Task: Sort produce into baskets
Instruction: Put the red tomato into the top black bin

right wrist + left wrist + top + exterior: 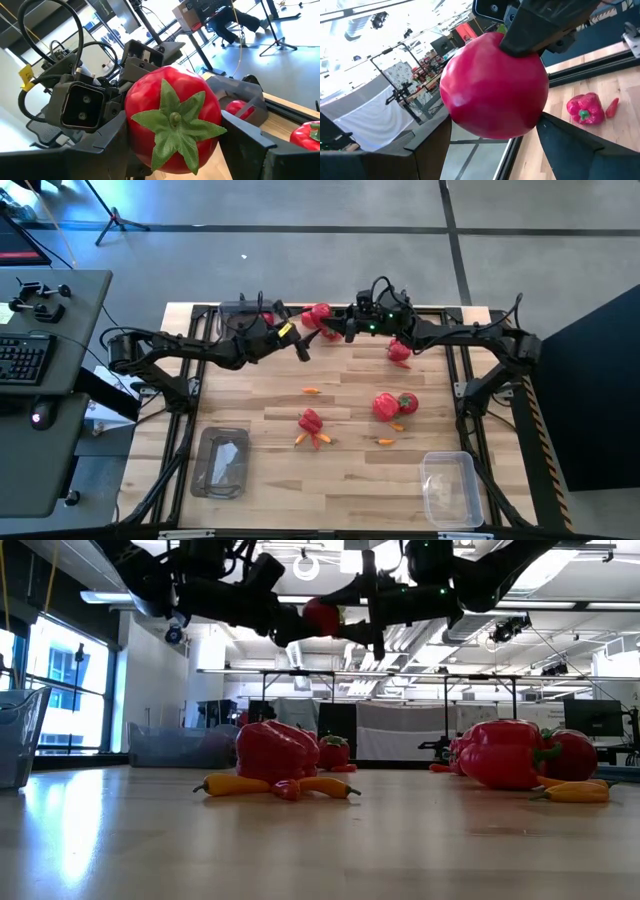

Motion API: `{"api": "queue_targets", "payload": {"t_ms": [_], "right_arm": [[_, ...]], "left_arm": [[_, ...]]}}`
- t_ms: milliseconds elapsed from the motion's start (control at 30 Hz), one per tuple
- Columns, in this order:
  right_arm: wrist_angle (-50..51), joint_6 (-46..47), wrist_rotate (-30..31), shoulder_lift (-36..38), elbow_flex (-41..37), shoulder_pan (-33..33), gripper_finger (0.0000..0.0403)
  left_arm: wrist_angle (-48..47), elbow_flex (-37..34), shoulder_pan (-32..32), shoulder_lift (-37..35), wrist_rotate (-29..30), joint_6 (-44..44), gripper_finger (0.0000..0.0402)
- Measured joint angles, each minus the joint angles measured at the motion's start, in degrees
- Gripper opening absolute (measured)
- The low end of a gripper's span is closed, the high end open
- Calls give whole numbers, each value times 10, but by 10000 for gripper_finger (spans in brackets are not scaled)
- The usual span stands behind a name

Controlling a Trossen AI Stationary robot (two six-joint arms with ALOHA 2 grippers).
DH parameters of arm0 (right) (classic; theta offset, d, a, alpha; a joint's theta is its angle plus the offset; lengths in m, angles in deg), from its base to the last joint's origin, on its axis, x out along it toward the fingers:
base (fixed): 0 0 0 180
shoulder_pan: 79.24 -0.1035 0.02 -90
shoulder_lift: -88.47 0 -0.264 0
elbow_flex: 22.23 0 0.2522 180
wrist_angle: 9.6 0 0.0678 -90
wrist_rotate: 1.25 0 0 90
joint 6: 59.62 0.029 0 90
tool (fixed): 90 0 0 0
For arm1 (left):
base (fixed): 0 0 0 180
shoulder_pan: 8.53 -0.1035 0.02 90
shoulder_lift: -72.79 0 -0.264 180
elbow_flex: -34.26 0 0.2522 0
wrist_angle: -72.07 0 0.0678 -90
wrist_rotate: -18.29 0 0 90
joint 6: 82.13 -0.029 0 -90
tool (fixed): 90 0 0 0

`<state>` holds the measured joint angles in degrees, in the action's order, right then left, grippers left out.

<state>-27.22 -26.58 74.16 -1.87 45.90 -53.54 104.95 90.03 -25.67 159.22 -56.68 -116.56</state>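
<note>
Glossy round red fruit [172, 125] with fabric-like green star top, gripped by right hand [172, 131], left hand [530, 85] spread wide around it

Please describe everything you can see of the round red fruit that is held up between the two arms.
The round red fruit is smooth and glossy, with a flat green star-shaped top of cloth-like look. It hangs in the air above the table's far edge, top toward the right wrist. The right tool grips its sides; the left tool stands around it from the opposite side, fingers against it.
</note>
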Motion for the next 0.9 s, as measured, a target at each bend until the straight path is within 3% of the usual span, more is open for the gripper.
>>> {"api": "queue_targets", "payload": {"t_ms": [300, 567, 900], "right_arm": [[26, 125, 12, -2, -1, 19, 238], [48, 132, 14, -2, -2, 19, 238], [75, 85, 11, -2, -3, -2, 238]], "left_arm": [[-1, 2, 3, 0, 64, -67, 273], [-6, 2, 9, -1, 69, -91, 273], [-67, 2, 2, -2, -24, 24, 273]]}}
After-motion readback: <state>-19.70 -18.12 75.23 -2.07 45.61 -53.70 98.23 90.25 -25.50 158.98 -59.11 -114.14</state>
